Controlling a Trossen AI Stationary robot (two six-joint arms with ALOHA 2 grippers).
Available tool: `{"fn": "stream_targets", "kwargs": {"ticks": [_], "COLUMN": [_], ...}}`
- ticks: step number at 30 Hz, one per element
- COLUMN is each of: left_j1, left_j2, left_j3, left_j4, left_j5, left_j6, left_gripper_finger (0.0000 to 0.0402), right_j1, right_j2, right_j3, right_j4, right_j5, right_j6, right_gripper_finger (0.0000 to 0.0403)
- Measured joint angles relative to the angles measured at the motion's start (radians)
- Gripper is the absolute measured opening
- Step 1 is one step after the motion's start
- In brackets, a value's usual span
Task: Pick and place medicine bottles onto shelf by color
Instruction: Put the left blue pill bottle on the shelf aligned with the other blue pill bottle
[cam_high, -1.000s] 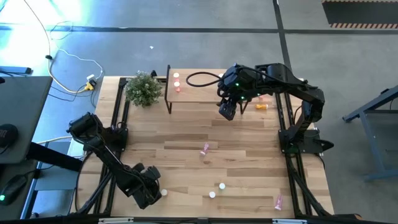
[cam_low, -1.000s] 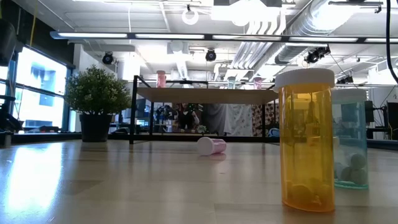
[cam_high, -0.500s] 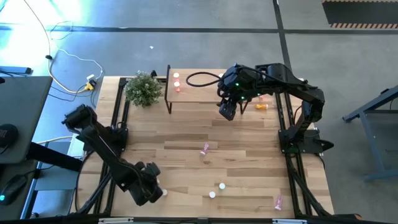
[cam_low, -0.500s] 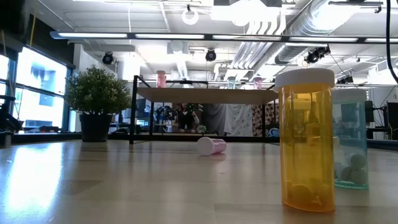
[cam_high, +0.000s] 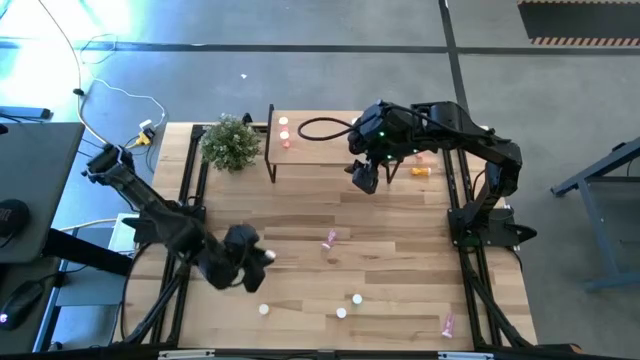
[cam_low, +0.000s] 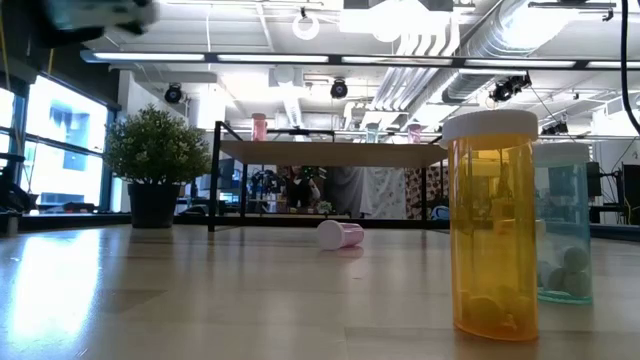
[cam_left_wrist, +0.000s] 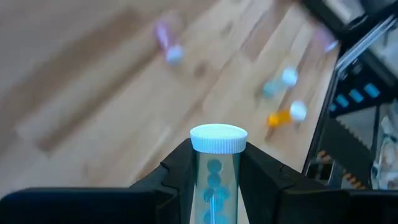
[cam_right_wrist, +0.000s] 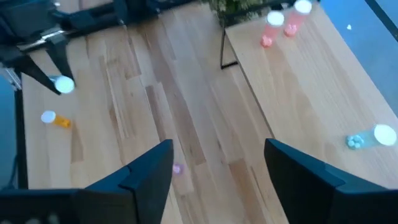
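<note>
The left arm reached in from the worktop's left edge, its hand (cam_high: 252, 262) raised over the near-left part of the worktop, the two dark fingers (cam_left_wrist: 180, 171) closed against a small clear white-capped bottle of blue pills (cam_left_wrist: 217, 168). The right arm arched over the far side, its hand (cam_high: 362, 178) hanging with fingers (cam_right_wrist: 149, 167) spread wide apart and holding nothing.

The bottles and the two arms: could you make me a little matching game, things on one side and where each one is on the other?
Things:
1. blue-green bottle
2. pink bottle
3. potted plant
4. right tool

Places:
a. lying on its side on the table, mid-table
b. over the shelf, open and empty
c. clamped in the left tool, above the table
d. beside the shelf's end

Pairs: 1-c, 2-a, 3-d, 4-b
</note>
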Motion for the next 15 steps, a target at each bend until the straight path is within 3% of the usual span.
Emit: {"fn": "stream_targets", "kwargs": {"ticks": [8, 15], "left_j1": [0.153, 0.287], "left_j2": [-0.125, -0.217], "left_j3": [0.0, 0.001], "left_j4": [0.167, 0.327], "left_j5": [-0.044, -0.014], "left_j6": [0.354, 0.64], "left_gripper_finger": [0.0092, 0.0092], "right_j1": [0.016, 0.087], "right_j2": [0.0, 0.0], "right_j3": [0.0, 0.0], "right_j4": [0.133, 0.228], "right_j5": [-0.206, -0.135], "right_j6": [-0.021, -0.045], "right_gripper_finger": [0.0259, 0.0259]}}
